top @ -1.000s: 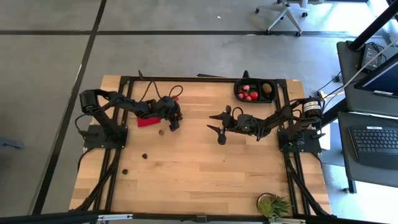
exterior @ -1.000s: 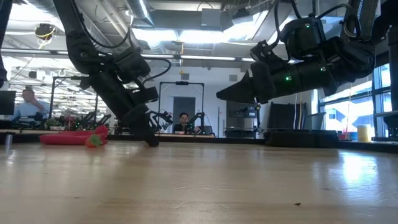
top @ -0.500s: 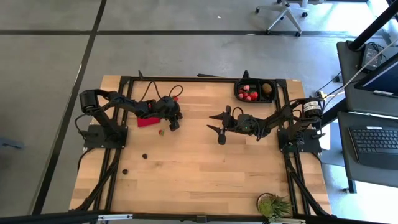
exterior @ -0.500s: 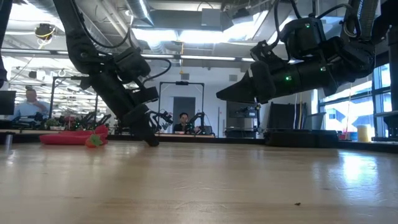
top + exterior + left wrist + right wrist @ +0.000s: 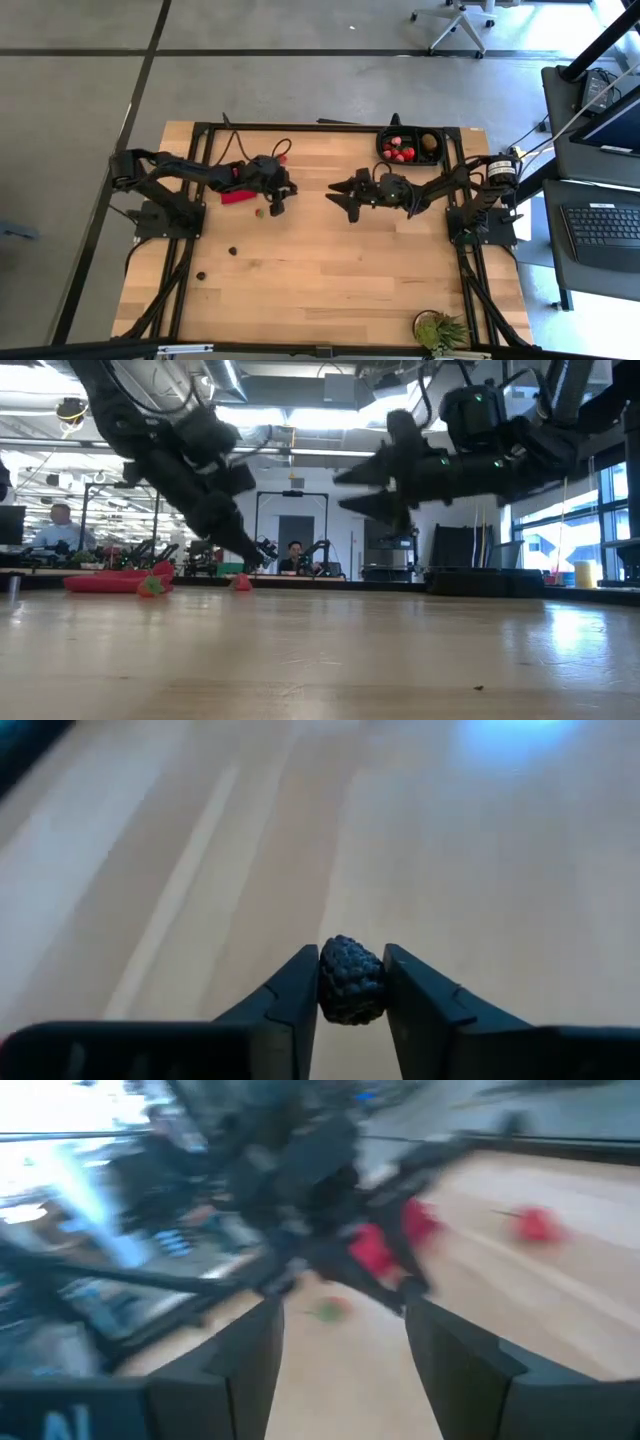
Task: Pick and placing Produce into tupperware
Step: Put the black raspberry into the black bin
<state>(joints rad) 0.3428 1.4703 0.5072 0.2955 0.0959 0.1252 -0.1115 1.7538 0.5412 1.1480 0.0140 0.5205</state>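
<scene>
Now the left gripper (image 5: 351,982) pinches a dark, bumpy berry (image 5: 351,980), probably lifted; right gripper (image 5: 340,197) spread, waiting opposite. Next: bring to the right gripper.

I note a black, bumpy-textured berry (image 5: 351,980) between dark pincer fingers (image 5: 290,1005); pale wood-grain counter (image 5: 330,260); red cloth (image 5: 235,196); black tupperware (image 5: 384,143) with red produce (image 5: 400,150).

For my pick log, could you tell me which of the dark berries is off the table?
The blackberry pinched between the left gripper's fingers; the other two dark ones lie on the wood.
</scene>
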